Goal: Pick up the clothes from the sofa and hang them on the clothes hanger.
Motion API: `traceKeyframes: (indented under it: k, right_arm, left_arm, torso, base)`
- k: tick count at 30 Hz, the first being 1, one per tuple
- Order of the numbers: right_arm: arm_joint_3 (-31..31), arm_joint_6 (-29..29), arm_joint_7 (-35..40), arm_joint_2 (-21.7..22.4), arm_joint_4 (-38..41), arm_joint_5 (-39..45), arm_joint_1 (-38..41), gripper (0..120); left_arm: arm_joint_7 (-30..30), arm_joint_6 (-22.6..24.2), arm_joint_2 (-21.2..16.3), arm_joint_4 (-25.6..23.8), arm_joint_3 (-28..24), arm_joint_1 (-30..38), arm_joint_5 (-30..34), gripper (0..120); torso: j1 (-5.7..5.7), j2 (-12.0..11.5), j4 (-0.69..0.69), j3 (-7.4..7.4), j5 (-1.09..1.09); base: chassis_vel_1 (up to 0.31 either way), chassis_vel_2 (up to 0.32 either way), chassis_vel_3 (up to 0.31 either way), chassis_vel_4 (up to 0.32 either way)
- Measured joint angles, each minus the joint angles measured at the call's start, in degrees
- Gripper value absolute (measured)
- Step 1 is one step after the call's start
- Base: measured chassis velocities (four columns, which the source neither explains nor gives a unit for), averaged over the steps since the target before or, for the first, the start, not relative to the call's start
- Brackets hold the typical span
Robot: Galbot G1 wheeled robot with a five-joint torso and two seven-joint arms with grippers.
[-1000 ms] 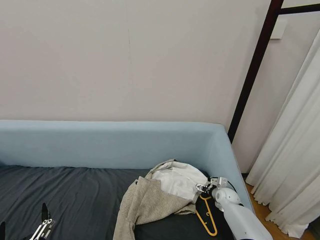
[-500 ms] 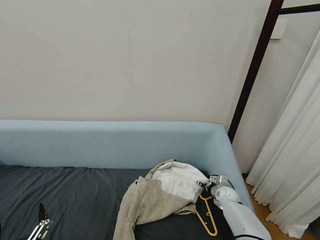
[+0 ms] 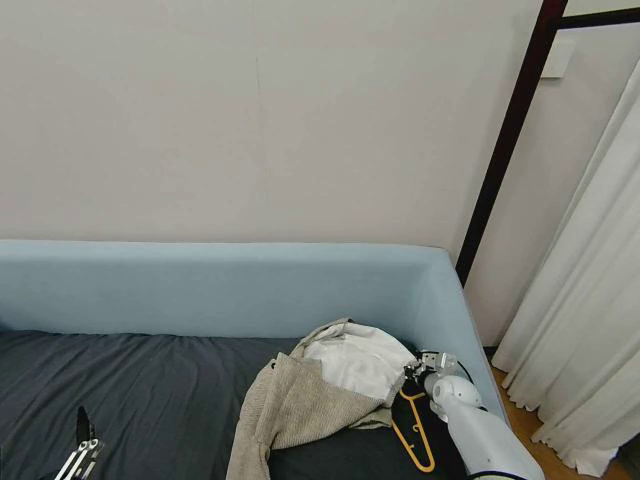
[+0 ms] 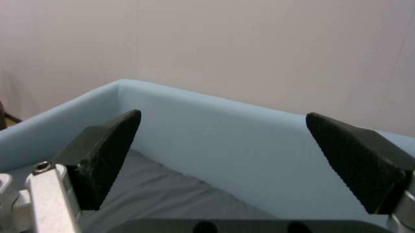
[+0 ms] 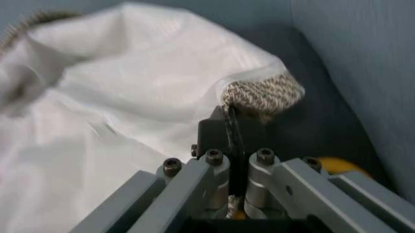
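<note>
A beige knit garment with a white lining lies heaped on the right end of the sofa's dark seat [image 3: 150, 390]. Beside it lies a yellow hanger [image 3: 417, 437]. My right gripper [image 3: 414, 371] sits low at the heap's right edge, above the hanger's top. In the right wrist view, the right gripper [image 5: 229, 137] is shut on a thin edge of the knit garment, with the white lining [image 5: 116, 92] and a knit collar [image 5: 263, 96] just beyond. My left gripper [image 4: 224, 155] hangs open over the seat's left end, also seen as left gripper [image 3: 84, 445].
The sofa's light blue backrest [image 3: 220, 285] and right armrest [image 3: 450, 320] wall in the heap. A black rack pole [image 3: 505, 140] rises behind the armrest. White curtains [image 3: 590, 330] hang to the right over a wooden floor.
My right gripper has shifted slightly to the right, closing on the garment's edge. My left gripper has stayed at about the same height.
</note>
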State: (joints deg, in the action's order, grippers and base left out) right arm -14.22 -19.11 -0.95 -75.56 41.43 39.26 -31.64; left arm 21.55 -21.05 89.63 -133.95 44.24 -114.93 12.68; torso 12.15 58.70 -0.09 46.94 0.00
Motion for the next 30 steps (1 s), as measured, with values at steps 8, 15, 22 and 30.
traceKeyframes:
  k: [8, 15, 22, 30]
  right_arm:
    - [3.93, 6.56, -1.23, 4.25, 16.24, 12.92, -0.65, 0]
    - [7.27, 10.11, 0.46, 7.71, 31.59, 22.0, 2.26, 0]
    - [10.96, 11.01, 4.44, 11.51, 41.13, 28.52, 11.33, 0]
    - [17.95, 12.61, 8.84, 13.8, 47.08, 31.3, 24.54, 0]
  left_arm:
    - [0.09, 0.0, -0.41, 0.34, -0.14, 1.04, 0.29, 100]
    - [0.14, 0.17, -1.42, 0.71, 0.02, 1.93, 1.32, 100]
    - [0.16, 0.42, -2.16, 0.49, 0.22, 2.44, 2.25, 100]
    - [0.08, 0.53, -2.22, 0.23, -0.15, 2.9, 2.32, 100]
  torso:
    - [0.0, 0.0, 0.0, 0.0, 0.0]
    - [0.0, 0.0, 0.0, 0.0, -0.02]
    - [0.01, 0.0, -0.01, 0.0, -0.01]
    - [0.01, 0.0, 0.01, 0.0, -0.02]
  base:
    - [0.0, 0.0, 0.0, 0.0]
    - [0.0, 0.0, 0.0, 0.0]
    - [0.0, 0.0, 0.0, 0.0]
    - [0.0, 0.0, 0.0, 0.0]
